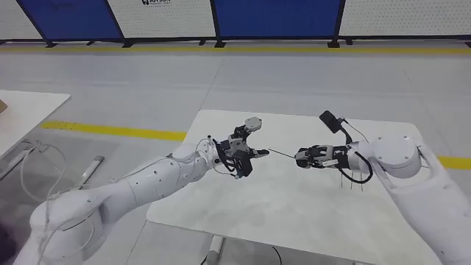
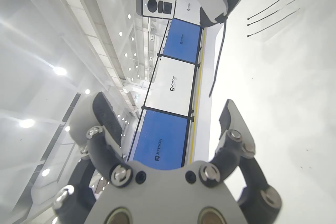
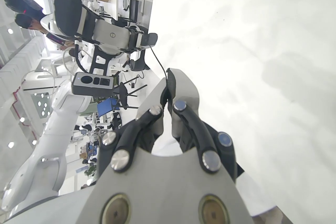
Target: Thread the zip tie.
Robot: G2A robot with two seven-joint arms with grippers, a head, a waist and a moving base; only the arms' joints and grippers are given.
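Note:
A thin black zip tie hangs in the air above the white table, stretched between my two grippers. My right gripper is shut on one end of the zip tie. In the left wrist view this gripper is farther off, and the zip tie runs from it towards my left gripper. The left gripper stands open. The tie's free tip sits just short of the gap between its fingers, touching neither. In the top view the left gripper faces the right gripper a short way apart.
Three spare zip ties lie side by side on the table close to the right arm. A second white table stands at the far left, across a grey floor with yellow lines.

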